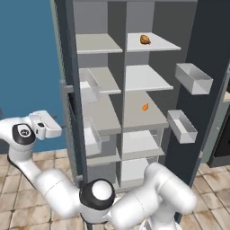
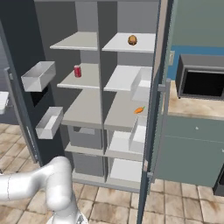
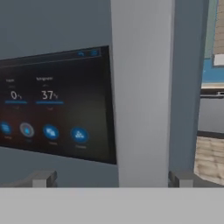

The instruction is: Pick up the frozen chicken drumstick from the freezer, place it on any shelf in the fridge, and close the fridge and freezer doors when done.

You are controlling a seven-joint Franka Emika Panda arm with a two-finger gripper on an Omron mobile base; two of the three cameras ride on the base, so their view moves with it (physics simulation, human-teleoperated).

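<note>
One drumstick (image 1: 144, 39) lies on the top right shelf (image 1: 155, 43), one carrot (image 1: 145, 107) two shelves lower, one red can (image 2: 77, 71) in the left column. Both doors (image 1: 27, 67) stand open. The fingers (image 3: 181, 177) spread wide around the pale handle (image 3: 142, 92), gripping nothing. Tiled floor (image 2: 175, 201).

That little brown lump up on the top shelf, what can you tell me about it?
It is the frozen chicken drumstick, a small rounded golden-brown lump with a darker brown patch, looking matte and solid. It sits on the topmost pale grey shelf of the right-hand column of the open cabinet, toward the middle of the board, tiny against it. Only the shelf touches it; nothing else lies on that board. The orange piece lies two shelves lower.
</note>
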